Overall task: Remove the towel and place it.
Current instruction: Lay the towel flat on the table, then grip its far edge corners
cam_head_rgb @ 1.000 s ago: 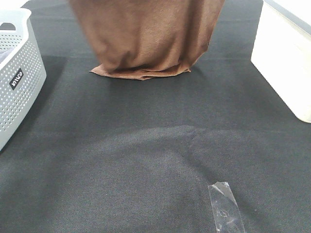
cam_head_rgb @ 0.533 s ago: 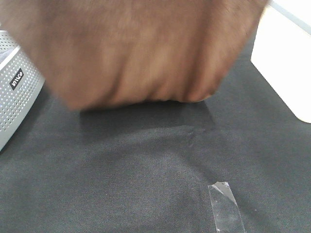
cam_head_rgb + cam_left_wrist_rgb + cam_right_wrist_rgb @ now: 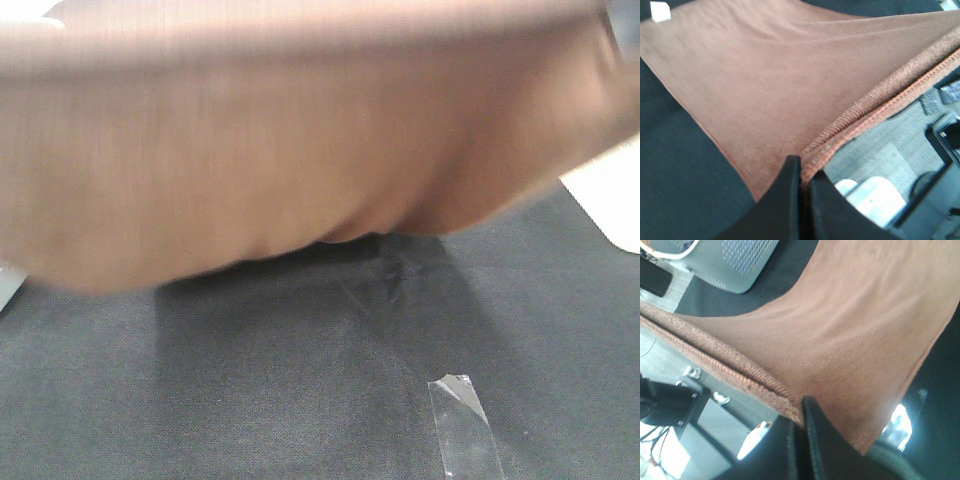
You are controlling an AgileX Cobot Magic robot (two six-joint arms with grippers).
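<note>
- Exterior high view: towel (image 3: 300, 170) filled the whole upper half of the frame, motion-blurred. It was far closer to the cam than 1 s before, when it hung at the far side w/ its lower edge crumpled on the bench (image 3: 200, 400).
- Half a sec before, its far edge still lay on the cloth while the held end was drawn toward the cam. Now its sagging belly was clear of the black cloth, w/ only a shadow under it.
- Basket (image 3: 735, 260), seen at the left earlier, was almost fully hidden behind the fabric in that view. Right wrist view caught it beyond the towel.
- White box (image 3: 615, 205) at the right was cut down to a corner.
- Clear tape strip (image 3: 462, 425) on the near bench hadn't moved.
- Left pincer (image 3: 801, 169): tips pressed together, pinching the stitched hem at one end.
- Right pincer (image 3: 801, 412): same, tips clamped on the hem at the other end.
- Meaning for the task, as I read it: the removal part looked done, since the towel was held & spread between both arms. Placing was not yet done, and the target spot couldn't be told from these views.
- Towel look: brown microfibre, fine short nap, thick ribbed stitching along the edge.
- Top hem ran fairly taut between the two grips; the body sagged below in a wide belly w/ soft lengthwise folds.
- Small white tag (image 3: 660, 11) sat at a far corner in the left wrist view.
- Fabric looked limp & light, so it would prob. drape & fold on itself once lowered.
</note>
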